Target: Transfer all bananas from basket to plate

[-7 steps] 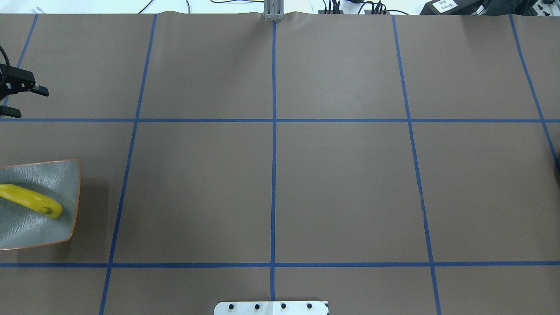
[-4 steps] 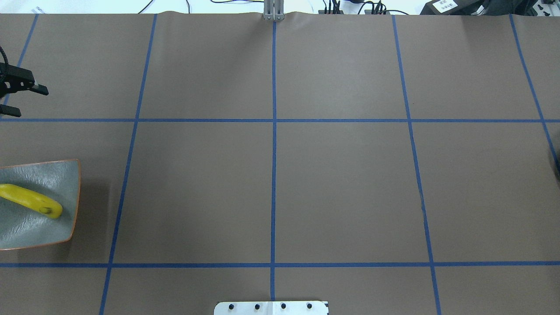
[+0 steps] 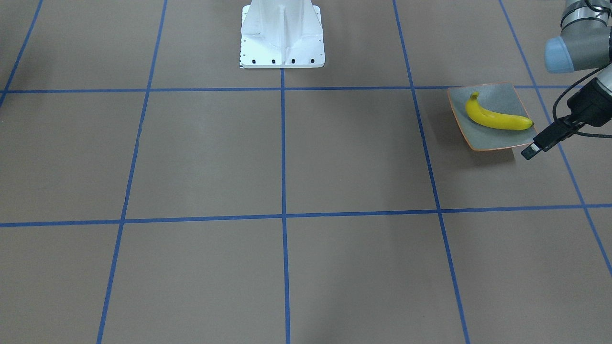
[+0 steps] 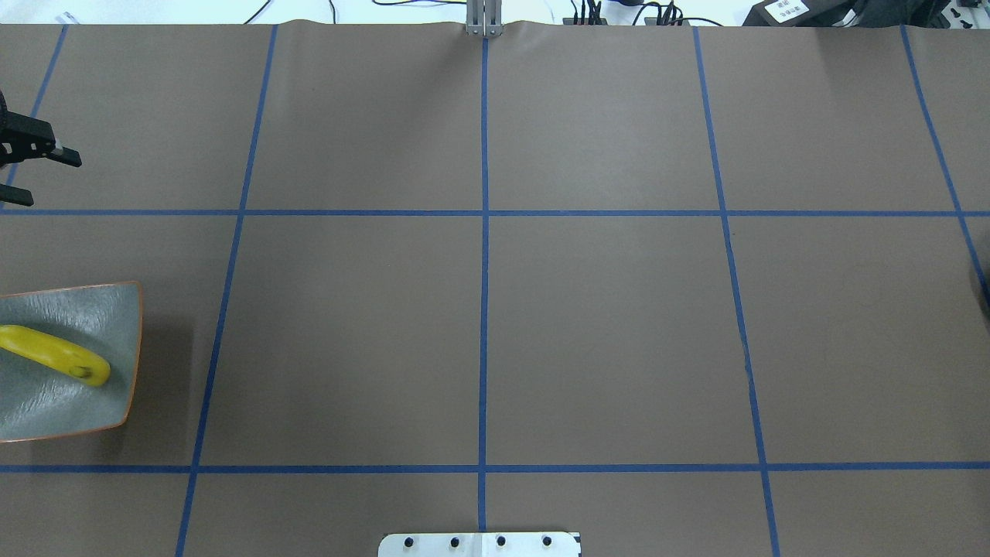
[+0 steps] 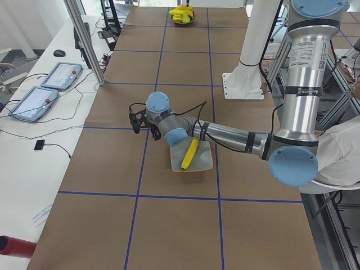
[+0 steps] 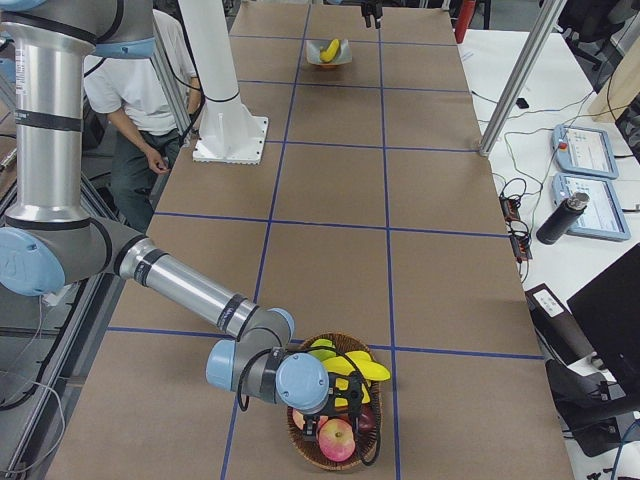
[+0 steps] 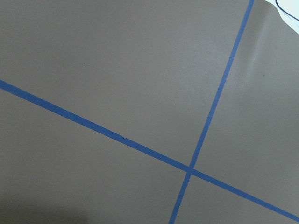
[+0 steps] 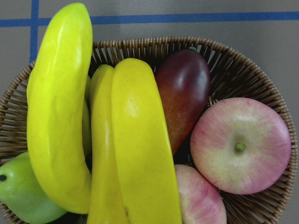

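One yellow banana (image 4: 54, 356) lies on the grey-green plate (image 4: 85, 309) at the table's left edge; both also show in the front view, banana (image 3: 497, 119) on plate (image 3: 502, 95). My left gripper (image 4: 42, 179) is open and empty, beyond the plate and apart from it. Several more bananas (image 8: 140, 149) lie in the wicker basket (image 8: 261, 79) with other fruit. My right gripper (image 6: 338, 408) hangs low over the basket (image 6: 300, 440). Its fingers show in no close view, but it is open.
The basket also holds two pink apples (image 8: 240, 144), a dark red mango (image 8: 184, 93) and a green fruit (image 8: 23, 191). The white robot base (image 3: 282, 33) stands at the table's near middle. A person (image 6: 135, 90) stands beside the table.
My left gripper has hardly moved, still open. The banana and the plate have not moved.
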